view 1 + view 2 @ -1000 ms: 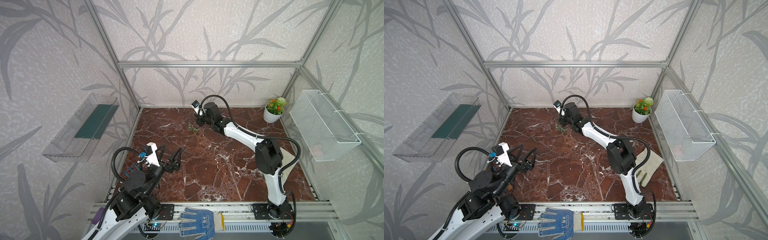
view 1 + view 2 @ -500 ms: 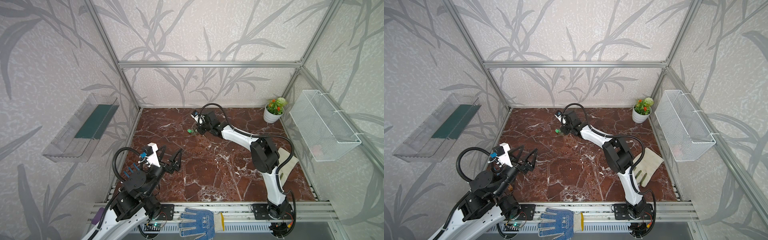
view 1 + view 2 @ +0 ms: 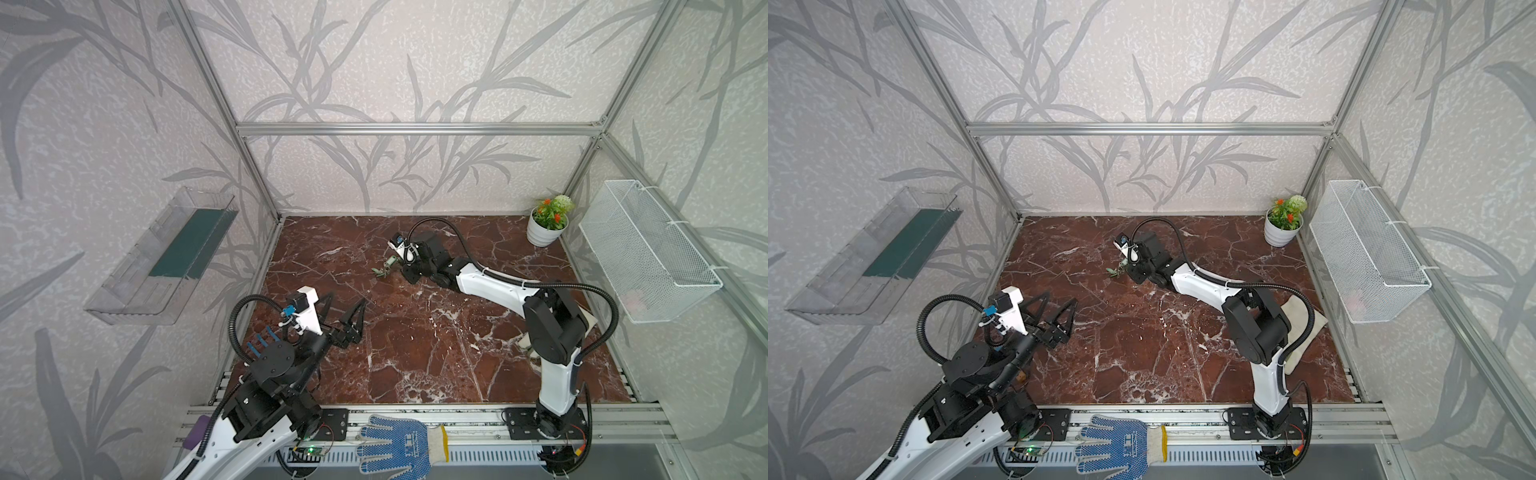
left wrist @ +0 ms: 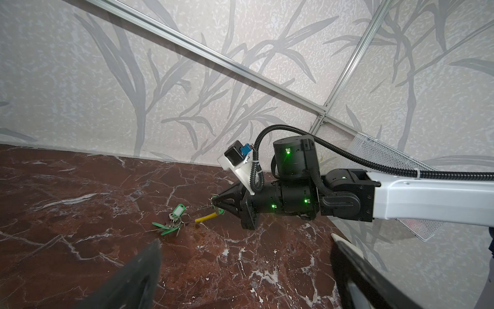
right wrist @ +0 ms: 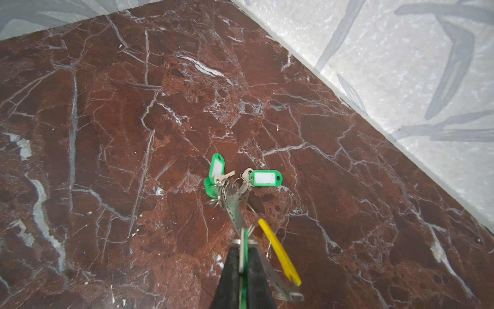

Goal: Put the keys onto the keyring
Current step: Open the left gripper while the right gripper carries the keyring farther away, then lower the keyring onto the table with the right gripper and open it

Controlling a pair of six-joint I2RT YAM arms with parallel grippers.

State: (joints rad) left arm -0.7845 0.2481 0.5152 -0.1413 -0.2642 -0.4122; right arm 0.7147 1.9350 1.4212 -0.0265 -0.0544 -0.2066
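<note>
Several keys (image 5: 264, 178) with green oblong heads lie bunched on the red marble table (image 5: 107, 133), strung on the keyring (image 5: 234, 214), a thin perforated grey band with a yellow sleeve (image 5: 278, 248). My right gripper (image 5: 242, 248) is shut on one green key head held edge-on, right beside the band. In both top views the bunch (image 3: 381, 271) (image 3: 1113, 271) lies mid-back, just left of the right gripper (image 3: 397, 266) (image 3: 1127, 266). The left wrist view shows the keys (image 4: 171, 224) and the sleeve (image 4: 205, 217). My left gripper (image 3: 345, 299) (image 3: 1061, 298) (image 4: 246, 256) hovers open at the front left, holding nothing.
A potted plant (image 3: 544, 230) stands at the back right corner. A white wire basket (image 3: 640, 253) hangs on the right wall and a clear shelf (image 3: 166, 257) on the left wall. A blue glove (image 3: 395, 442) lies on the front rail. A pale cloth (image 3: 1304, 324) lies under the right arm.
My right gripper has moved a little toward the front and turned, and the bunch of keys has shifted slightly nearer with it. The left arm has not moved.
</note>
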